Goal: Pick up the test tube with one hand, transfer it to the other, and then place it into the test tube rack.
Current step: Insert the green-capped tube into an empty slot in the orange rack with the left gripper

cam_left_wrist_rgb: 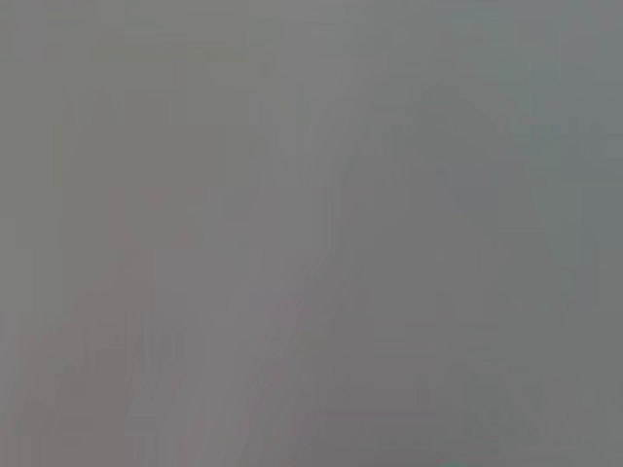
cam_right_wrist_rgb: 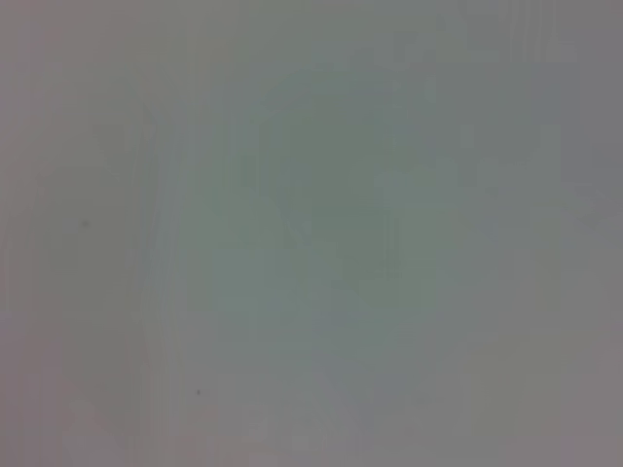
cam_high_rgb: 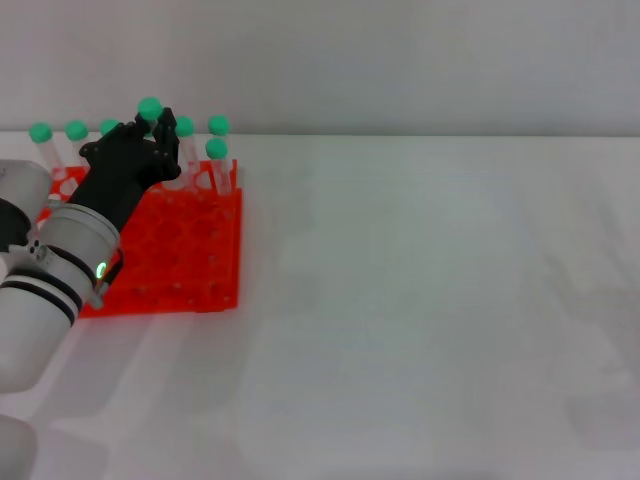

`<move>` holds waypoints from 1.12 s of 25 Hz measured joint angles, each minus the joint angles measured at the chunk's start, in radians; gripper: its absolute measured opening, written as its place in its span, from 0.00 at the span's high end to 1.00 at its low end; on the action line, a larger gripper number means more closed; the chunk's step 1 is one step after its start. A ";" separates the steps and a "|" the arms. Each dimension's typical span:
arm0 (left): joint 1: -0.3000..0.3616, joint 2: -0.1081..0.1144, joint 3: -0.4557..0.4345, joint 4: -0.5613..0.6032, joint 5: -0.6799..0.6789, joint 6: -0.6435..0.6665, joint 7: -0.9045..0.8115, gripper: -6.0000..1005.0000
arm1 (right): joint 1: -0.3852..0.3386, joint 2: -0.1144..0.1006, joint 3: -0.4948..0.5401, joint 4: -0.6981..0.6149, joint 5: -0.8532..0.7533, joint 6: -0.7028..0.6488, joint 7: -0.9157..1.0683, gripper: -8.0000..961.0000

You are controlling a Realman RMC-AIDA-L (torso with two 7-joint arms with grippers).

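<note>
Nearest, at the left edge of the head view, the thick white-silver left arm reaches forward over the test tube rack (cam_high_rgb: 195, 255), a single orange-red grid lying flat on the white counter (cam_high_rgb: 430, 320). The left claw (cam_high_rgb: 160, 125) hangs above the rack's far rows with a green cap at its tip: this looks like the test tube (cam_high_rgb: 149, 108), upright and pinched between the black fingers, though the fingers' gap is hidden and I cannot tell how tightly they close. Beyond and beside it I count six more green-capped tubes (cam_high_rgb: 217, 150) standing along the rack's far edge. The right arm and its claw show nowhere. Both wrist views give only a blank grey field, so the head view alone shows rack, tubes and claw.
</note>
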 joint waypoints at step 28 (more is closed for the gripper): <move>-0.053 -0.003 0.007 0.019 0.057 0.154 0.000 0.79 | -0.003 0.000 0.000 -0.004 0.003 0.008 -0.001 0.21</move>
